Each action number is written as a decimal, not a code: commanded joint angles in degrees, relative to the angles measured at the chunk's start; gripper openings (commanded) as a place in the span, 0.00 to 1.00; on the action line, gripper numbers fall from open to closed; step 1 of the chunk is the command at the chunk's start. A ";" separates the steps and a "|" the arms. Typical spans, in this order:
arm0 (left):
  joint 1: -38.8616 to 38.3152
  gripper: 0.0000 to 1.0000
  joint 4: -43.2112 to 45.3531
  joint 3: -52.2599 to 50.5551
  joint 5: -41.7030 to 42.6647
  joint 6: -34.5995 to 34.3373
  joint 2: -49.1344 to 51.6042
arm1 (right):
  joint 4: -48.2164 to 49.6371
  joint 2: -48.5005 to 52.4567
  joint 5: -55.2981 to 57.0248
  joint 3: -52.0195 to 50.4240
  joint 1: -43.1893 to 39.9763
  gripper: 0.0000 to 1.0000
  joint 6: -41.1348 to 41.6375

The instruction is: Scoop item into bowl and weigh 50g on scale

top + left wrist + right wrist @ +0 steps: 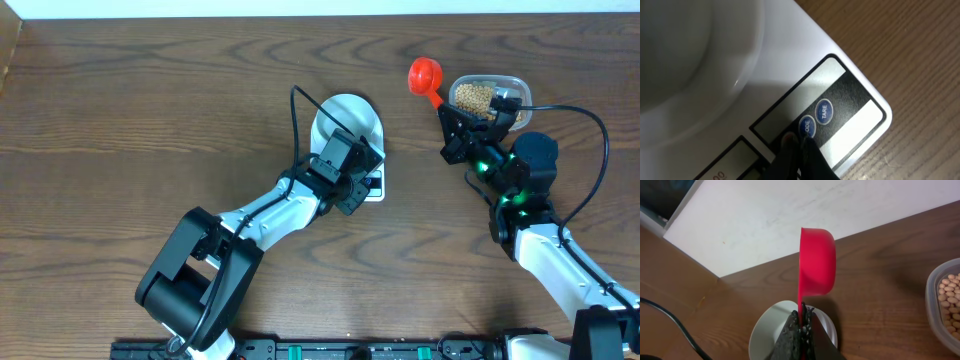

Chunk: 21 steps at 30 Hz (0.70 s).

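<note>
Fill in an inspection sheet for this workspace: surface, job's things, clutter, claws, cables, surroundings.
Surface: wooden table.
Job's things: bowl on scale; beans in tub; red scoop.
Clutter: nothing seen.
Claws: left claw shut, tips at scale's buttons; right claw shut on scoop's handle.
Cables: black cable loops beside bowl; another by right arm.
Surroundings: white wall behind table.
</note>
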 commanded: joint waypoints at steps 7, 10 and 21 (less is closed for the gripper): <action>-0.02 0.07 -0.42 2.19 -0.96 1.09 1.20 | 0.35 -0.04 0.31 0.94 -0.17 0.01 -1.42; -0.02 0.07 -0.37 2.19 -0.94 1.09 1.20 | 0.35 -0.04 0.31 0.94 -0.17 0.01 -1.42; 0.52 0.07 0.44 2.19 -0.90 1.09 1.27 | 0.35 -0.04 0.28 0.94 -0.17 0.01 -1.42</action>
